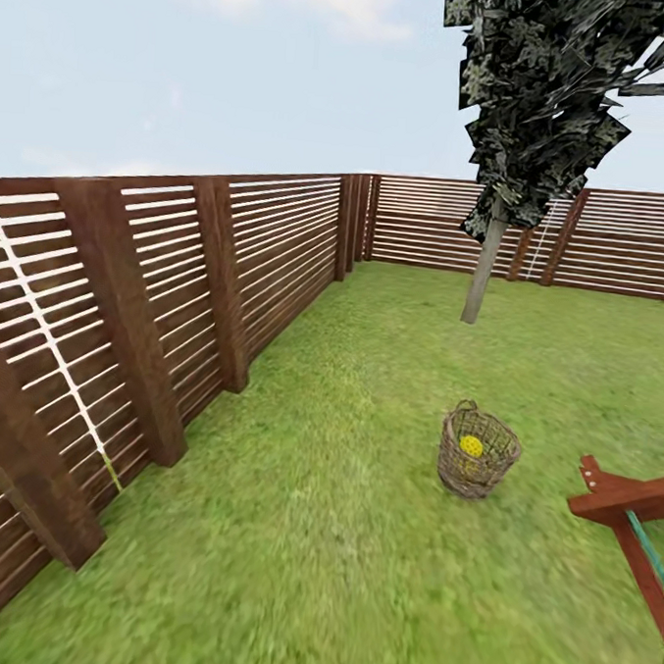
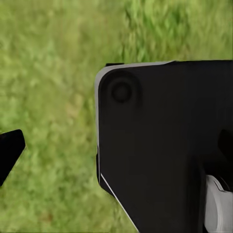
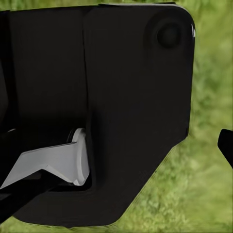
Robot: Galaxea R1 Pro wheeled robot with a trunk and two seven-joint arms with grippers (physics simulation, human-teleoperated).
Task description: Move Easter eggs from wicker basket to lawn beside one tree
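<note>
Grass fills most of the head view, and the wicker basket [image 1: 477,464] stands out on the lawn [image 1: 342,490], well clear of the slatted fence [image 1: 177,303] and short of the pale-trunked tree [image 1: 484,273]. One yellow Easter egg [image 1: 471,446] shows through the weave; the others cannot be made out. Both wrist views show dark robot bodywork over grass, so the jaws' state cannot be told. The robot seems on approach: it should drive up square to the basket, avoiding the red wooden frame [image 1: 624,532], and stop within easy reach of the rim.
</note>
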